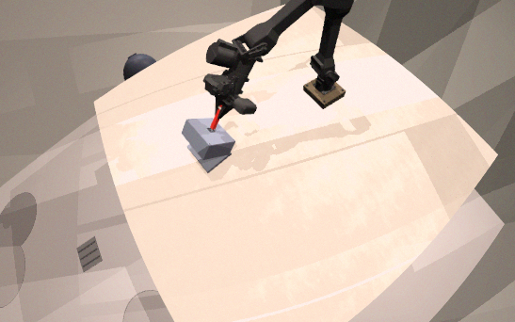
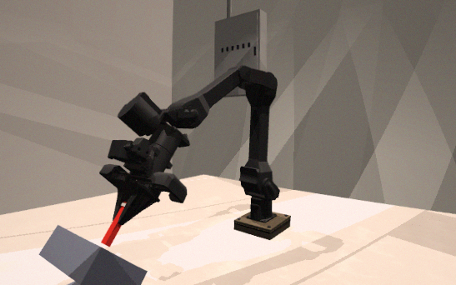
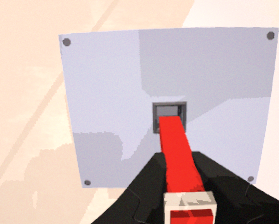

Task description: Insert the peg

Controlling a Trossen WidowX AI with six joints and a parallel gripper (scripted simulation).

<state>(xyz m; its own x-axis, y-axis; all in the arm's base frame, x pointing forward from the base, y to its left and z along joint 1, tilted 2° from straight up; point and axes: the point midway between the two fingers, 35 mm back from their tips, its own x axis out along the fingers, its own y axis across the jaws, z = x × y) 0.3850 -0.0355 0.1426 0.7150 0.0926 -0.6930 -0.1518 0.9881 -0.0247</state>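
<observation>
My gripper (image 1: 220,108) (image 2: 120,217) (image 3: 176,161) is shut on the red, flat-sided peg (image 1: 216,120) (image 2: 112,232) (image 3: 174,140), which has a white band near its top. The peg slants down to the grey sloped panel (image 1: 225,136) (image 2: 72,250) (image 3: 102,100). The square hole (image 1: 211,129) (image 3: 166,111) is in the panel's face. In the wrist view the peg's lower end covers the lower part of the hole, and the upper part shows. The peg's sides look roughly in line with the hole's. Whether its tip is at the mouth or just above is unclear. The exterior view does not show the hole.
The arm's base plate (image 1: 325,94) (image 2: 262,227) stands on the table (image 1: 300,226) (image 2: 349,258), to the right of the panel in the top and exterior views. The panel has dark screws in its corners, such as one screw (image 3: 66,42) at the upper left.
</observation>
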